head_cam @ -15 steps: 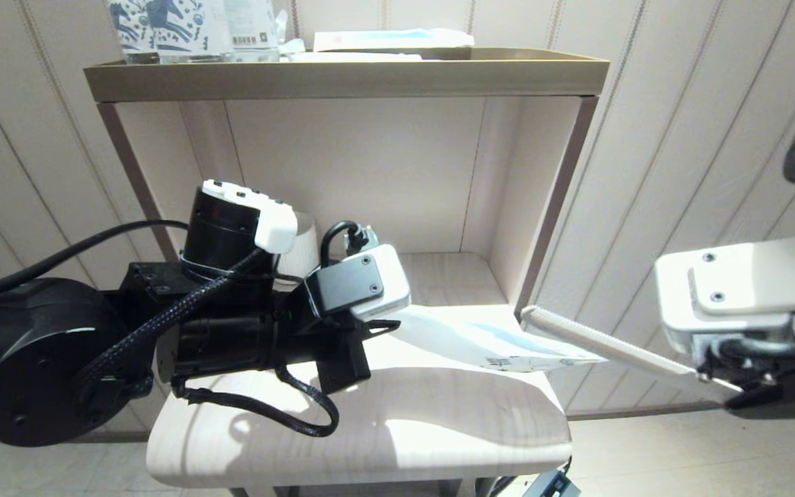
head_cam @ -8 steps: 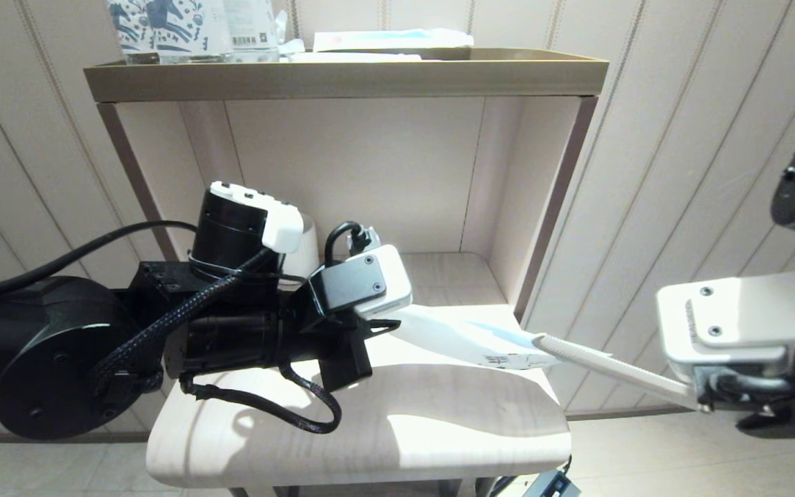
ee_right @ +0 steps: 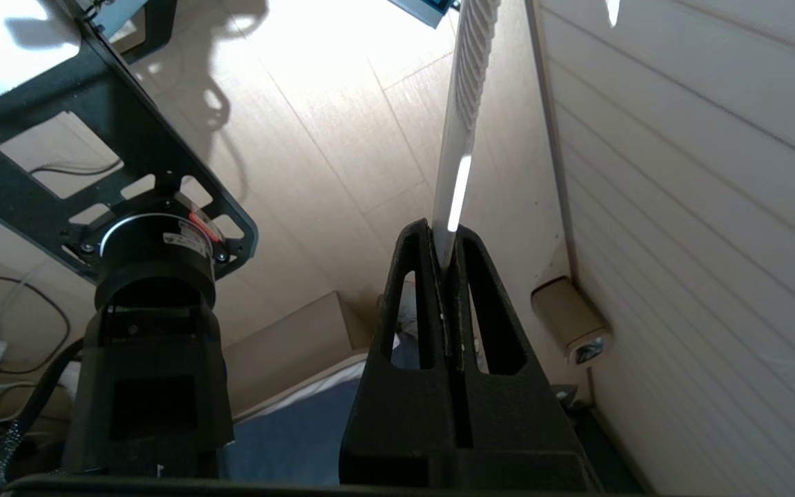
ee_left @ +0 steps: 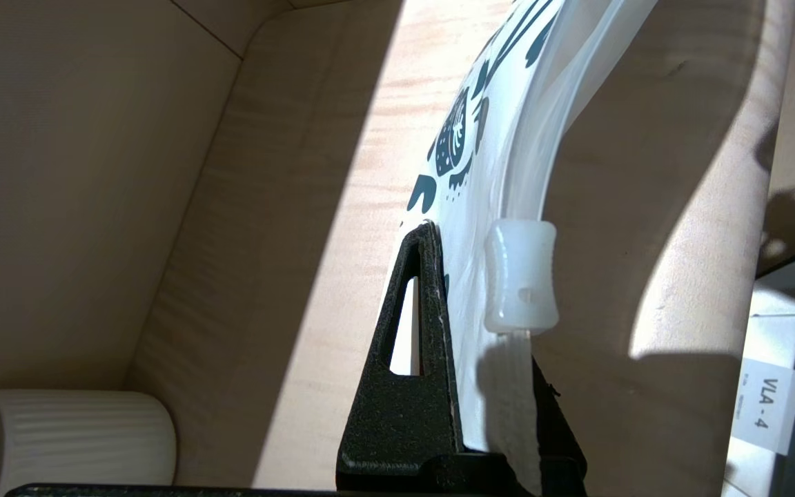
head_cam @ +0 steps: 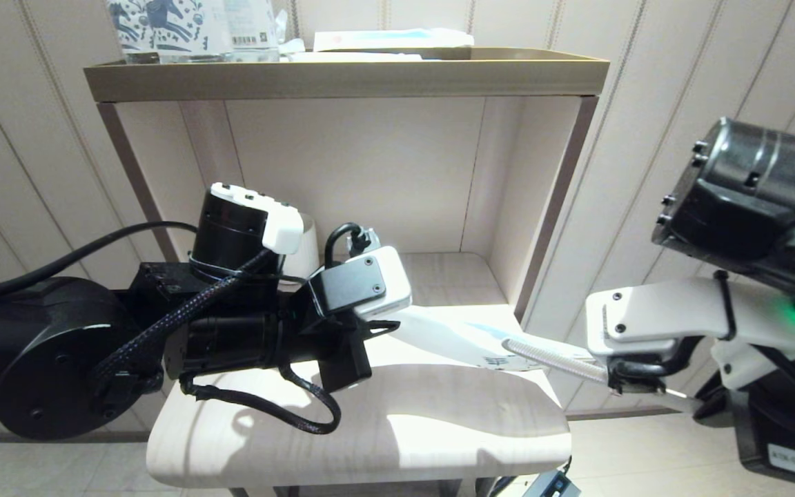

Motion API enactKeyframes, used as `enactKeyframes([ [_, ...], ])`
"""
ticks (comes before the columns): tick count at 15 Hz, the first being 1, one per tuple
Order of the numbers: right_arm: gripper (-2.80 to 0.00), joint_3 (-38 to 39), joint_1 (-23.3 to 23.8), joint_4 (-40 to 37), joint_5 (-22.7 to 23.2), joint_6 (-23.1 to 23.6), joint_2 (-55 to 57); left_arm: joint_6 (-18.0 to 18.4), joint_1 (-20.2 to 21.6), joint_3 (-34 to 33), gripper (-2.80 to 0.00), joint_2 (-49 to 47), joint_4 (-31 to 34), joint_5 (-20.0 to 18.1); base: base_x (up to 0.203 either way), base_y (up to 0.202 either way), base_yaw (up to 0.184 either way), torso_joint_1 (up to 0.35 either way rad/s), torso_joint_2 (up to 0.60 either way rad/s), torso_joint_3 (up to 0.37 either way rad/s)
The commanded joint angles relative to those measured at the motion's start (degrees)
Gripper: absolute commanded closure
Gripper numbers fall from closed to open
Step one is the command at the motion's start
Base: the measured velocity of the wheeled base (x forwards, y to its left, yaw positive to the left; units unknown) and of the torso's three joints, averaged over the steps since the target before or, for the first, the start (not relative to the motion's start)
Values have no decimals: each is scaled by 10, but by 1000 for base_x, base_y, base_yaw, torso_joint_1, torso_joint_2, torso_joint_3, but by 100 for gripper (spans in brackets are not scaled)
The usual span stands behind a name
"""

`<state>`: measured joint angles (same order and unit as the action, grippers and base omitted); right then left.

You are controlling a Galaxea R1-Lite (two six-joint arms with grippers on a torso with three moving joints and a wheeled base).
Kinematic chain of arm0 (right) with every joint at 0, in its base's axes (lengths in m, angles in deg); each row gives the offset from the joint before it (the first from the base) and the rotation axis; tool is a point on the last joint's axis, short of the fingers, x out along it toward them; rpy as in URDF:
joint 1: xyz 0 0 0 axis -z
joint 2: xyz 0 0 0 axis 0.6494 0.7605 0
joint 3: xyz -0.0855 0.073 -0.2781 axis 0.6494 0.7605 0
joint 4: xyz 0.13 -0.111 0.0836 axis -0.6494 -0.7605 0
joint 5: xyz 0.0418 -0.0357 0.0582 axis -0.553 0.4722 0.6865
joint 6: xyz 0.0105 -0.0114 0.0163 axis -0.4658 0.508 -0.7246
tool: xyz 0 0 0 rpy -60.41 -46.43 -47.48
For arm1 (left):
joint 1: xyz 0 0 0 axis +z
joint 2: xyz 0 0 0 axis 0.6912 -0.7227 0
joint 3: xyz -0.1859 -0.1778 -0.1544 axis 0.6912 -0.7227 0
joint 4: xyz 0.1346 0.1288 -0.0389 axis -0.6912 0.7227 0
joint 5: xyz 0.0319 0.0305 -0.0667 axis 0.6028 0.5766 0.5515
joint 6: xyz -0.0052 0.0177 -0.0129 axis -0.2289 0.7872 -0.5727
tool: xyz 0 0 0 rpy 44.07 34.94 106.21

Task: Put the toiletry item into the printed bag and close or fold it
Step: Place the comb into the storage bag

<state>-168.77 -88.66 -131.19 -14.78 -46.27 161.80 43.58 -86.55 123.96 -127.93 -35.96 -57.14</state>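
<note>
The printed bag [head_cam: 449,337] is a flat white pouch with dark blue leaves [ee_left: 463,131]. It juts out to the right over the lower shelf board [head_cam: 439,421]. My left gripper [head_cam: 378,326] is shut on its near end [ee_left: 475,290], beside a translucent slider clip [ee_left: 520,276]. The toiletry item [head_cam: 555,359] is a slim cream-white ribbed stick [ee_right: 468,96]. My right gripper [head_cam: 622,382] is shut on its rear end [ee_right: 444,238], off the shelf's right side. The stick's tip lies at the bag's far end; whether it is inside cannot be told.
A white ribbed cup [ee_left: 66,435] stands at the back left of the lower shelf [head_cam: 306,238]. The top tray [head_cam: 342,77] carries horse-printed packs [head_cam: 163,24] and a flat white-and-blue packet [head_cam: 390,38]. The shelf's right side panel [head_cam: 555,200] rises just behind the stick.
My right gripper has swung left and lower with the stick, bringing its tip from beside the side panel to the bag's far end. The left arm has barely moved.
</note>
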Motion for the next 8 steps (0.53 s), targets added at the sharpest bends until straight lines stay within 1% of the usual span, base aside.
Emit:
enactKeyframes([
  [1,0,-9,14,-27,-2,2,20,2,-1,-1,0,2,-1,-1,0,0,0,0,0,0],
  [5,0,-50,30,-27,-2,8,51,3,-1,-3,0,4,-1,-1,0,0,0,0,0,0],
  [8,0,-53,29,-27,-2,9,64,3,-1,1,0,-1,-1,-1,0,0,0,0,0,0],
])
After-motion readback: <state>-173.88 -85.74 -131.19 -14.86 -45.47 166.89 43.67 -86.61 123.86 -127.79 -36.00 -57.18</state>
